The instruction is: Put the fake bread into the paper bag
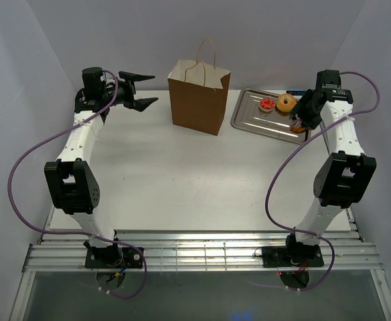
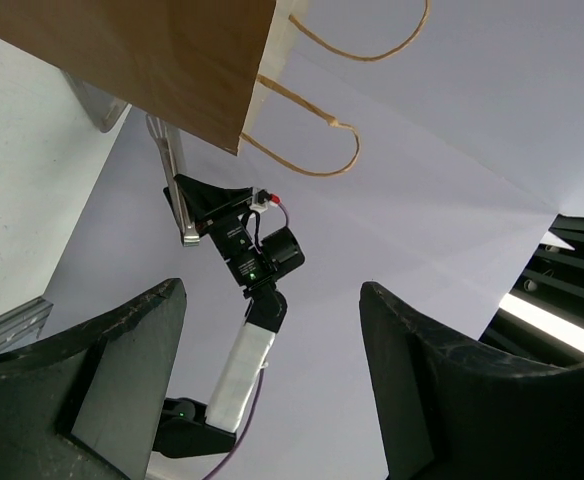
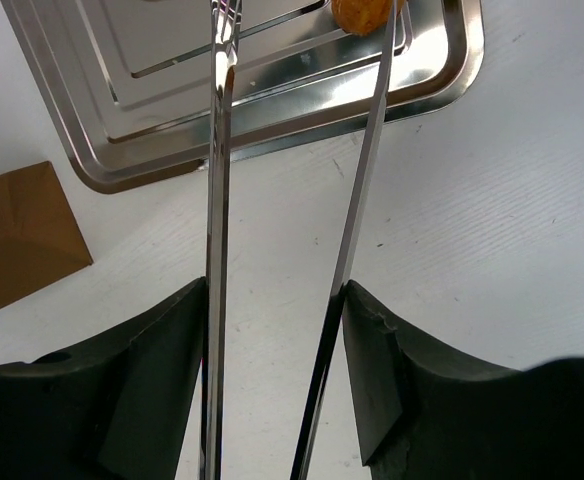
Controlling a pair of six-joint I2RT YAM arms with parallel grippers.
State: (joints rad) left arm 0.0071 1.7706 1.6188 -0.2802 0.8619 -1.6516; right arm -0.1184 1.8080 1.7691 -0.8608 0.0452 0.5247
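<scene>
Gripping: your right gripper (image 3: 275, 292) pinches the tongs (image 3: 217, 200), blades apart to take the orange-brown bread (image 3: 364, 12).
Left gripper (image 2: 272, 290): spread near paper bag (image 2: 152, 60).

The left arm (image 1: 82, 144) and right arm (image 1: 341, 137) are white shells with boxy black joints, a purple cable (image 1: 11, 179) trailing from behind the left pincer (image 1: 148, 88) and right pincer (image 3: 277, 300), both matte black with thick, wedge-shaped, rough-edged fingers (image 2: 122, 380).

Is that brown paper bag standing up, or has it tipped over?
Standing up. The paper bag sits on its base on the table, with its sides upright and its top uppermost.
</scene>
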